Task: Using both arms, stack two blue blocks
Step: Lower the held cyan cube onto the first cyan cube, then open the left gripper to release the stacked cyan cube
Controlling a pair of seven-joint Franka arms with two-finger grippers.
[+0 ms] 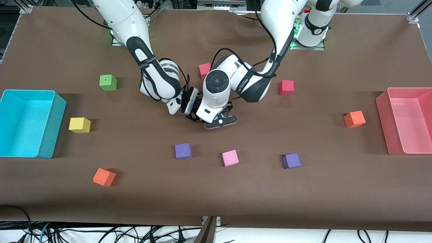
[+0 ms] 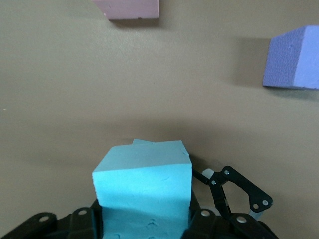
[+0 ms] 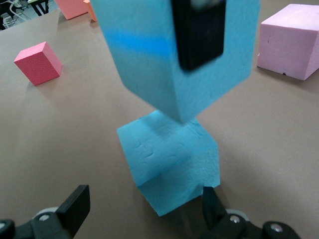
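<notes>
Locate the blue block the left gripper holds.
Held in the shut left gripper, the blue block hangs just above the second blue block, mid-table.

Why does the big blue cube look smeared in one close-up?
Right wrist view: the held blue block sits close to the lens, so it blurs; the lower blue block is sharp. Left wrist view: crisp foam texture. Front view: even light, soft shadows beside cubes.

Brown-covered table (image 1: 337,202), black cables (image 1: 101,233) on the floor below
</notes>
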